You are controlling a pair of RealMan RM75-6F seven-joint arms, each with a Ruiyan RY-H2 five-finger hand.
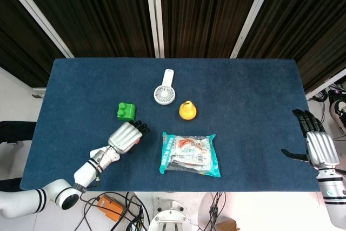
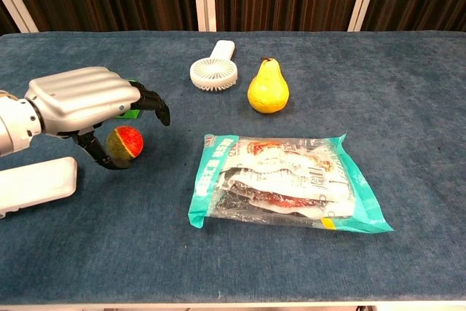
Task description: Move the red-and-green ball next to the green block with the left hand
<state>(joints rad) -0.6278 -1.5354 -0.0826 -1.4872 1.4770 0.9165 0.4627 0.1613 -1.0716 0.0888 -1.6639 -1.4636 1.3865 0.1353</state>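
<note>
Chest view showed the left hand [image 2: 84,103] arched over the ball [image 2: 125,142], its fingers [image 2: 149,103] spread and curved above it and the thumb [image 2: 97,152] down against the ball's near-left side, though I could not tell whether it truly gripped; the ball sat on the table [image 2: 408,92] just in front of the block [image 1: 126,111], which that hand mostly hid in this view. From the head view the right hand [image 1: 319,147] rested at the table's far right edge with fingers apart, holding nothing, while a fan [image 2: 214,68], a pear [image 2: 267,88], a snack packet [image 2: 280,180] and a white case [image 2: 33,185] lay about.
</note>
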